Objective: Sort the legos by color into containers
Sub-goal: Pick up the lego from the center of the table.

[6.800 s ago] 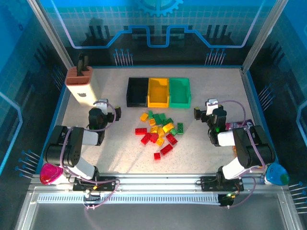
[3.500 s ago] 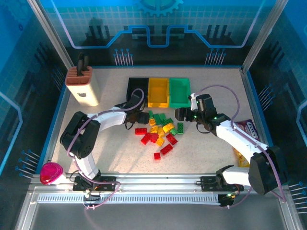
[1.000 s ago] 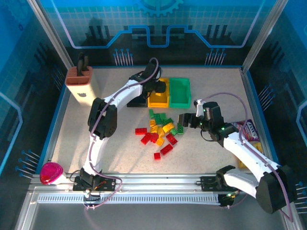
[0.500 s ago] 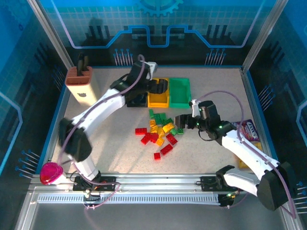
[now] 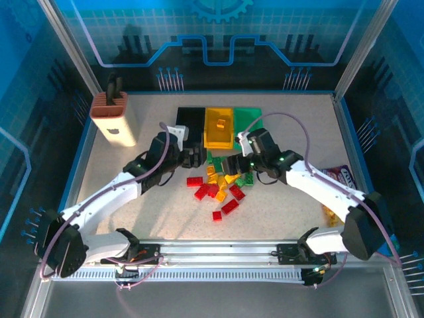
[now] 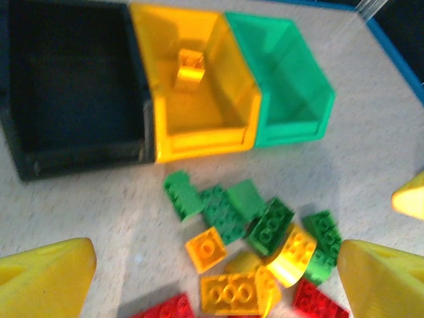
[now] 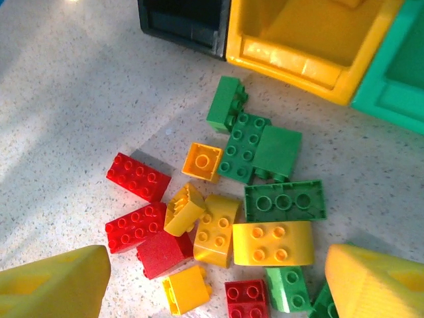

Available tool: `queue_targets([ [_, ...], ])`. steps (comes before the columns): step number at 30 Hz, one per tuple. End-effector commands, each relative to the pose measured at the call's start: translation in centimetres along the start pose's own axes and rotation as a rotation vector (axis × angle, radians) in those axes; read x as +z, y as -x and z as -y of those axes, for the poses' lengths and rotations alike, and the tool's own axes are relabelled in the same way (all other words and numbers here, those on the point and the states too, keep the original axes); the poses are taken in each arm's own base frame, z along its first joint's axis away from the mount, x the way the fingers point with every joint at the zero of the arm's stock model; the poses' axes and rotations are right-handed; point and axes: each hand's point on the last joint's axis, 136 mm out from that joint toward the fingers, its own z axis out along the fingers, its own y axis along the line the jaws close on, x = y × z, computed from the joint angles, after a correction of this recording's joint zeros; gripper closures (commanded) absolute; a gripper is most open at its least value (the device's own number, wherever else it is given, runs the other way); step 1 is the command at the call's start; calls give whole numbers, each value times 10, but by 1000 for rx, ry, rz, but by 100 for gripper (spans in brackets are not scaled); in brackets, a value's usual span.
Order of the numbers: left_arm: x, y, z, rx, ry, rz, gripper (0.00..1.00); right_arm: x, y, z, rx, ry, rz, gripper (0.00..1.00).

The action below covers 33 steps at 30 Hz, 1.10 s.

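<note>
The pile of legos (image 5: 218, 185) lies mid-table in front of three bins: black (image 5: 189, 122), yellow (image 5: 219, 136) and green (image 5: 250, 137). One yellow brick (image 6: 190, 68) lies inside the yellow bin (image 6: 199, 136); the black bin (image 6: 66, 73) and green bin (image 6: 291, 86) look bare. My left gripper (image 5: 195, 158) hovers open at the pile's left rear, nothing between its fingers (image 6: 46, 278). My right gripper (image 5: 230, 164) is open and empty above the pile, over red (image 7: 138, 176), yellow (image 7: 271, 243) and green (image 7: 285, 200) bricks.
A tall beige block with a brown slotted top (image 5: 114, 119) stands at the back left. A snack packet (image 5: 341, 173) lies by the right wall. The right arm crosses in front of the green bin. A lone red brick (image 5: 216, 215) sits nearest the front.
My left gripper has drawn back from over the yellow bin to the pile's left side, leaving a yellow brick in that bin. My right gripper has shifted left over the pile.
</note>
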Motion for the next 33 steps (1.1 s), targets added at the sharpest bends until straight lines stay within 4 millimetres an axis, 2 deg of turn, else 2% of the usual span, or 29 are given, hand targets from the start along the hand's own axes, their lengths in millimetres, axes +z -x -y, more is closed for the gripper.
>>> queue_targets([
  [1, -12, -6, -15, -65, 47, 38, 6, 16, -5, -7, -36, -24, -76, 17],
  [8, -10, -39, -38, -139, 114, 0, 6, 51, -13, -25, -36, -20, -204, 32],
  [15, -7, -59, -51, -188, 154, -36, 7, 75, -39, -31, 0, -47, -310, 36],
  [19, -8, -61, -54, -194, 165, -35, 7, 82, -49, -30, 29, -62, -338, 35],
  [23, -8, -61, -55, -193, 174, -34, 7, 86, -51, -27, 40, -74, -337, 35],
  [33, -9, -63, -60, -196, 194, -33, 7, 101, -55, -33, 53, -67, -361, 41],
])
